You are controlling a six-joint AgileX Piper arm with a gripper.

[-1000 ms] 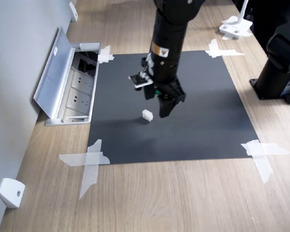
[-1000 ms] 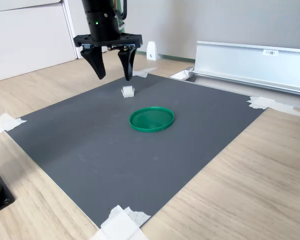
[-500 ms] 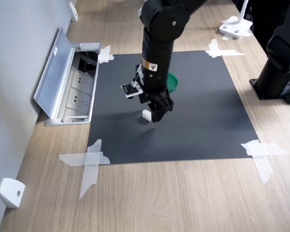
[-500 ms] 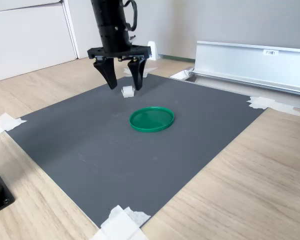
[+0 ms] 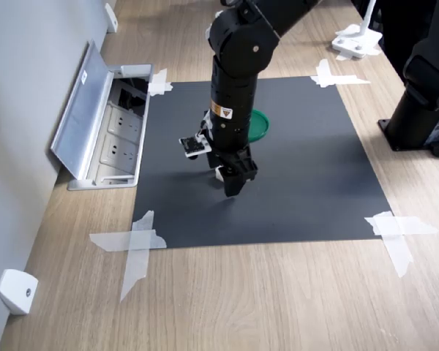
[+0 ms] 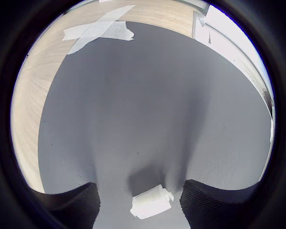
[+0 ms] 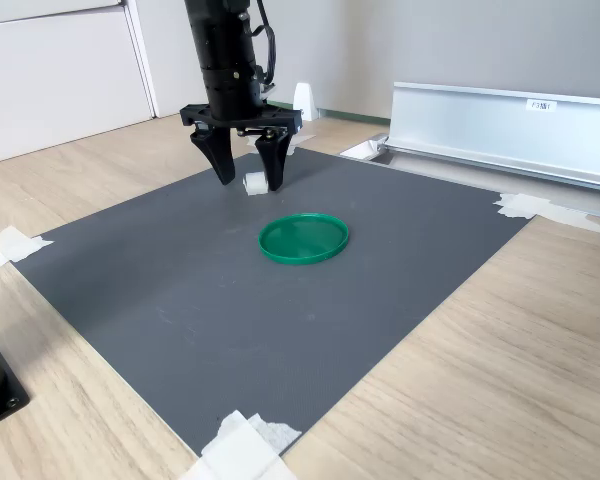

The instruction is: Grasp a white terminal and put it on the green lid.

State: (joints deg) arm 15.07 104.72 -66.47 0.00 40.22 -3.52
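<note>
The end effector (image 7: 247, 182) is open, with a finger on each side of the terminal (image 7: 254, 183) so it can pinch it. The terminal sits on the dark mat (image 7: 180, 290), near the lid (image 7: 303, 238). It looks untouched, though the fingers hide part of it.
</note>
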